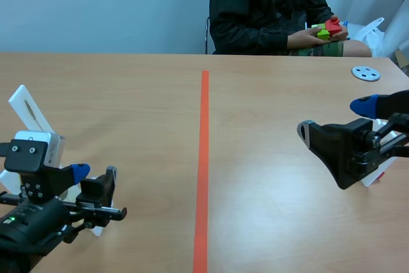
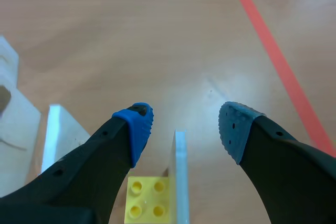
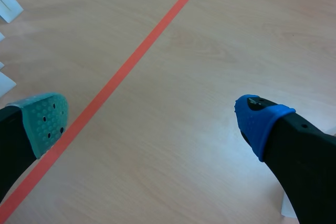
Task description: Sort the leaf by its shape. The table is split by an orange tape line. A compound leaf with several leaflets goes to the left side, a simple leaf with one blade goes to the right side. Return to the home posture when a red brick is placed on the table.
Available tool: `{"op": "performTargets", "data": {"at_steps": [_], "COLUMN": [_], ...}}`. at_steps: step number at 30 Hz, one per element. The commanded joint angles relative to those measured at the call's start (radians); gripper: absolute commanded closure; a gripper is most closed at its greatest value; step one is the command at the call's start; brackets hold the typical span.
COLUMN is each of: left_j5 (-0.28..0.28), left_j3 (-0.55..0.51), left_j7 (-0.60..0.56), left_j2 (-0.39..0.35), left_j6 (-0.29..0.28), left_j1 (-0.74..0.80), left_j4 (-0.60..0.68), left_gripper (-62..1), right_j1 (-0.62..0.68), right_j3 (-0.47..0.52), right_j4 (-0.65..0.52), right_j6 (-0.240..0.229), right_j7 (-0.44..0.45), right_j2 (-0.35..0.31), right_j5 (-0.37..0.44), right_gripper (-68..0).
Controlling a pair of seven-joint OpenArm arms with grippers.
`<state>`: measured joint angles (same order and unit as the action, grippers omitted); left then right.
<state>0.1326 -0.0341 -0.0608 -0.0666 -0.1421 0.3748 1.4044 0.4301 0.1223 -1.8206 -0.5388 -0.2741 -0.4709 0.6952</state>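
No leaf shows in any view. The orange tape line (image 1: pixel 203 158) runs down the middle of the wooden table. My left gripper (image 1: pixel 94 177) is low at the near left, open, with nothing between its fingers (image 2: pixel 185 124). My right gripper (image 1: pixel 335 118) hovers over the right half, open and empty (image 3: pixel 152 119), with the tape line (image 3: pixel 131 61) ahead of it. A person sits across the table holding a red brick (image 1: pixel 332 25) with green and yellow ones in their hands, off the table.
A yellow brick (image 2: pixel 146 203) and a thin white plate edge (image 2: pixel 180 171) lie just under my left gripper. White stand pieces (image 1: pixel 29 112) rise at the near left. A grey-blue disc (image 1: pixel 365 73) lies at the far right.
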Motion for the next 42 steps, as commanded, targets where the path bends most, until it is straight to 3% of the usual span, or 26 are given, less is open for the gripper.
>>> {"op": "performTargets", "data": {"at_steps": [1, 7, 14, 17, 20, 21, 28, 42], "left_j5": [0.018, 0.038, 0.09, 0.093, 0.097, 0.112, 0.243, 0.249], "left_j3": [-0.002, -0.002, -0.002, -0.002, -0.002, -0.002, 0.0, 0.0], "left_j7": [0.003, 0.07, 0.179, 0.189, 0.189, 0.19, 0.194, 0.238], "left_j2": [0.002, -0.012, -0.125, -0.196, -0.245, -0.257, -0.275, -0.275], "left_j6": [-0.002, -0.011, -0.119, -0.162, -0.163, -0.164, -0.165, -0.164], "left_j1": [0.021, 0.102, 0.207, 0.24, 0.246, 0.246, 0.245, 0.24], "left_j4": [0.068, 0.29, 0.518, 0.563, 0.567, 0.567, 0.567, 0.566], "left_gripper": [-31.3, -31.3, -32.1, -43.1, -60.5, -62.3, -62.3, -62.3], "right_j1": [-0.012, -0.012, -0.011, -0.011, -0.011, -0.011, -0.011, -0.011], "right_j3": [0.012, 0.012, 0.012, 0.012, 0.012, 0.012, 0.012, 0.012], "right_j4": [-0.014, -0.014, -0.014, -0.014, -0.014, -0.014, -0.014, -0.014], "right_j6": [0.0, 0.0, 0.0, 0.0, 0.0, 0.0, 0.001, 0.0], "right_j7": [0.015, 0.015, 0.014, 0.014, 0.014, 0.014, 0.014, 0.014], "right_j2": [0.0, 0.0, 0.0, 0.0, 0.0, -0.001, -0.002, -0.002], "right_j5": [0.004, 0.004, 0.004, 0.004, 0.004, 0.004, 0.012, 0.031], "right_gripper": [-67.9, -67.9, -67.9, -67.9, -67.9, -67.9, -67.9, -67.9]}}
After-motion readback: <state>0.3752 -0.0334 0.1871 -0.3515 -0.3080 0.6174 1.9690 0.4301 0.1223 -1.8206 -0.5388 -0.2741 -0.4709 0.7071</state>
